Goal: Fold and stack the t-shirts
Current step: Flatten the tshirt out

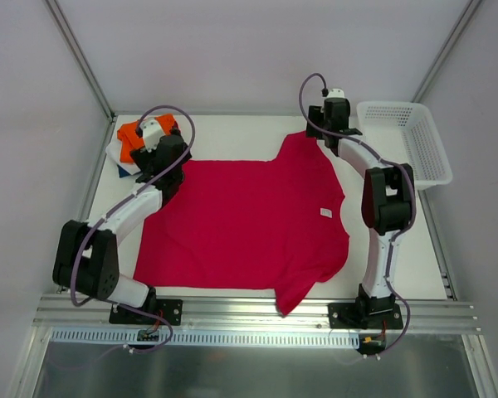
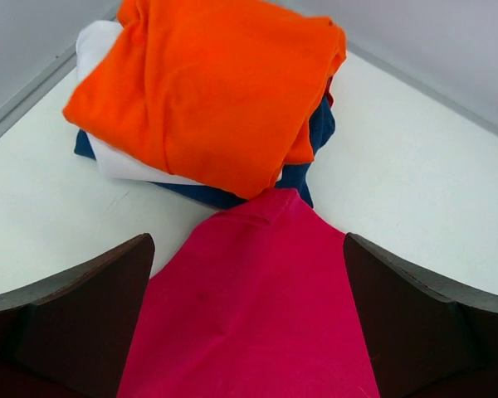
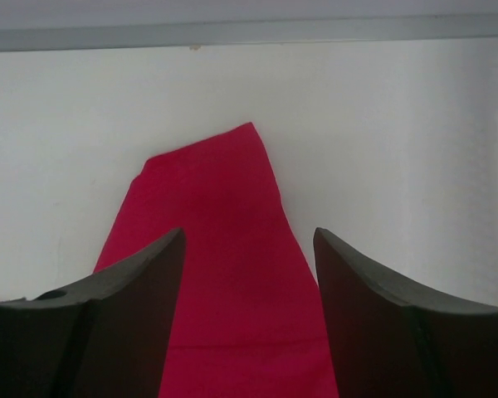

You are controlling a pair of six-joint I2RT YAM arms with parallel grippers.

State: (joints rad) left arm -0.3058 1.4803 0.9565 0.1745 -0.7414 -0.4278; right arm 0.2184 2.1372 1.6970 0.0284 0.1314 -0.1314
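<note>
Lying on the tabletop (image 1: pixel 232 137), the crimson-red t-shirt (image 1: pixel 249 224) is straddled by the released left gripper (image 2: pixel 247 249) and right gripper (image 3: pixel 249 236).

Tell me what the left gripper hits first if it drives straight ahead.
Likely the folded stack: beyond the red t-shirt corner under the open left gripper, the navy t-shirt's edge, below the orange t-shirt. Depth is unclear.

Left arm (image 1: pixel 131 214), right arm (image 1: pixel 361 157): white links, black joint housings, black base plates (image 1: pixel 170 313) at 6 o'clock. Purple-grey cable (image 1: pixel 192 128) loops along each. Left tool (image 2: pixel 247 245), right tool (image 3: pixel 249 236): dark matte curved fingers (image 2: pixel 75 323).
</note>
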